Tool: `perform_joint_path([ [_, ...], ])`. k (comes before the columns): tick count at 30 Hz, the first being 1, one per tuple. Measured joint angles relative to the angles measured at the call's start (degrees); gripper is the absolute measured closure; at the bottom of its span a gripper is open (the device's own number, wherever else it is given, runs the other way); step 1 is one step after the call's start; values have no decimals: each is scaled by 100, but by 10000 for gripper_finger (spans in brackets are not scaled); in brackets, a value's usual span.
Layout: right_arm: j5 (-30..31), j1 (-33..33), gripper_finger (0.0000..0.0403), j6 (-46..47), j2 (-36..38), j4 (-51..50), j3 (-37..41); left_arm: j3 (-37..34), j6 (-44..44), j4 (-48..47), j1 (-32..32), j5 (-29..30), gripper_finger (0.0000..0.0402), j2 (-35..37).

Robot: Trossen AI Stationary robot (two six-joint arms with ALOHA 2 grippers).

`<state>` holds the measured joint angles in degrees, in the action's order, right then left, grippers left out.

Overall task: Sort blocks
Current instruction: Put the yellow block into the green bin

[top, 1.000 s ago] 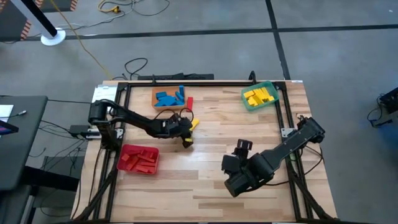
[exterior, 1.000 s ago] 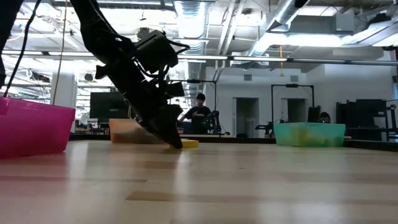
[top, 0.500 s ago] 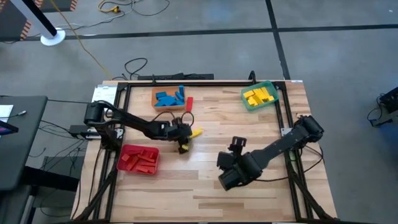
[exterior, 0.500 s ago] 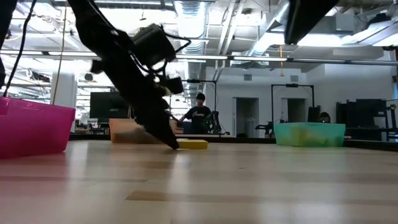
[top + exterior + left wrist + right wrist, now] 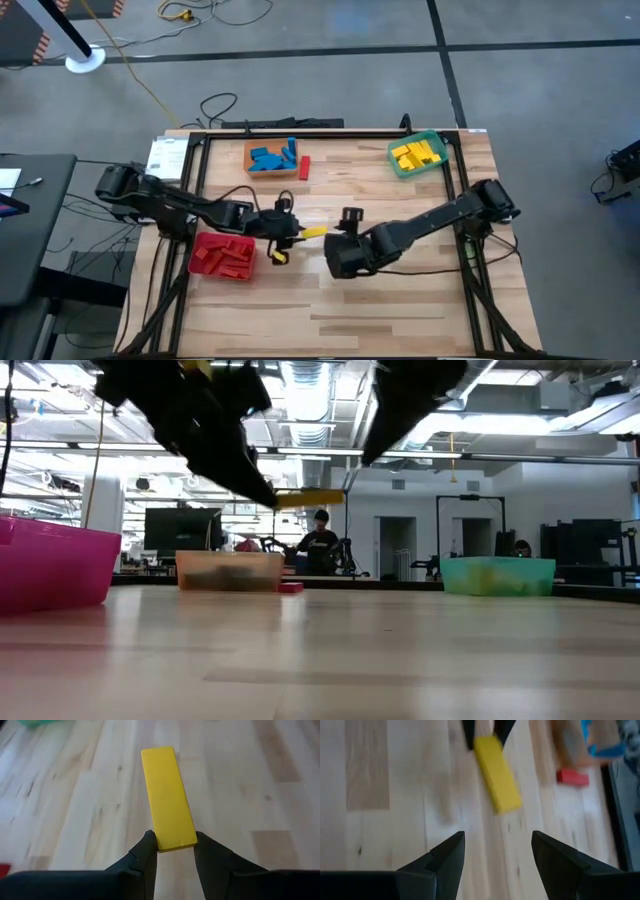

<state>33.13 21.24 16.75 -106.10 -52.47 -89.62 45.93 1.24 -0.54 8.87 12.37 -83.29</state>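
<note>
1. The left end effector (image 5: 171, 851) is clamped on one end of a flat yellow rectangular block (image 5: 167, 799), held above the wooden worktop (image 5: 400, 290).
2. The right end effector (image 5: 495, 851), fingers apart, hovers just beside that block.

No readable text, labels, brands or numbers for you in any view. The white sheet of paper (image 5: 167, 155) at the wooden table's (image 5: 400, 290) far left corner has dark print on it, but you can't make out a word. Nothing legible on the bins or blocks either.
</note>
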Motion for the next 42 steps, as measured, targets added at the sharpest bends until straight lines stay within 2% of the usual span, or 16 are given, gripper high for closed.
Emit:
perform_joint_path([
  [5, -295, -217, 159, -866, -1, 875, -2, 0, -104, -119, 286, 143, 297, 216],
  [9, -363, -392, 159, -1244, -4, 1060, -4, 4, -117, -229, 417, 161, 297, 226],
  [15, -1422, -735, 159, -1234, -80, 1279, -11, 4, -222, -202, 519, 380, 297, 228],
  [22, -1947, -908, 159, -1382, -516, 1459, -9, 4, -300, -188, 526, 465, 298, 233],
  [28, -1874, -938, 166, -1441, -785, 1542, -4, 8, -354, -342, 526, 438, 298, 235],
  [42, -1822, -938, 237, -1489, -699, 1886, -9, 7, -260, -586, 519, 279, 296, 235],
])
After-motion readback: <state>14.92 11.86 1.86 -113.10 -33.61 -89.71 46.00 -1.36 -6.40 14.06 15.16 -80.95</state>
